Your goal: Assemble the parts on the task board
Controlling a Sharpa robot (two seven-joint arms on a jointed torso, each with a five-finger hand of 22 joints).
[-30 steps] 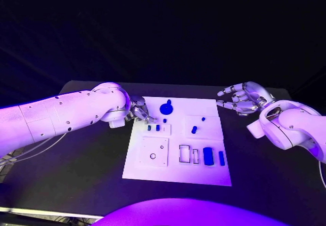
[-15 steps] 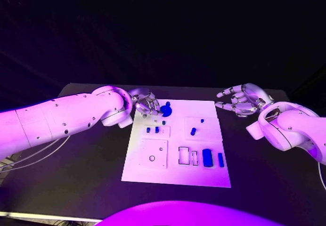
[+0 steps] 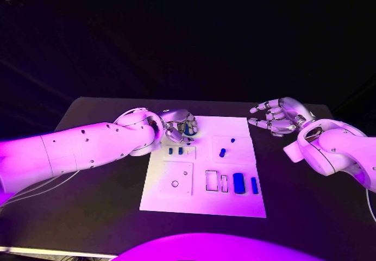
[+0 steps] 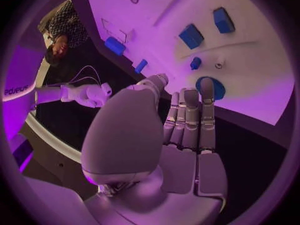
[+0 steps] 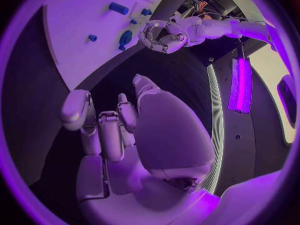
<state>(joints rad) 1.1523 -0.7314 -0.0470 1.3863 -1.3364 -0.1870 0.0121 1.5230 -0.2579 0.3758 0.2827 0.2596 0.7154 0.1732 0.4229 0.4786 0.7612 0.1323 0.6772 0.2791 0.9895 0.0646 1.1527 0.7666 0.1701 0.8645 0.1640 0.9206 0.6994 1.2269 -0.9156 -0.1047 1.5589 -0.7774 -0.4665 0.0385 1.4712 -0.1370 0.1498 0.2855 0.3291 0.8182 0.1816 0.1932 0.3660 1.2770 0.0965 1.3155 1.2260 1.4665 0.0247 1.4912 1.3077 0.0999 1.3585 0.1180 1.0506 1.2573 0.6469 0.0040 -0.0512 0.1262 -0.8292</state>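
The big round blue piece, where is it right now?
In the head view the big round blue piece sits at the far end of the task board, toward its left side, right under the left hand fingertips; whether they touch it is unclear.

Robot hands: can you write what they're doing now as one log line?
left hand: open, above round blue part | right hand: open, off board | held: nothing
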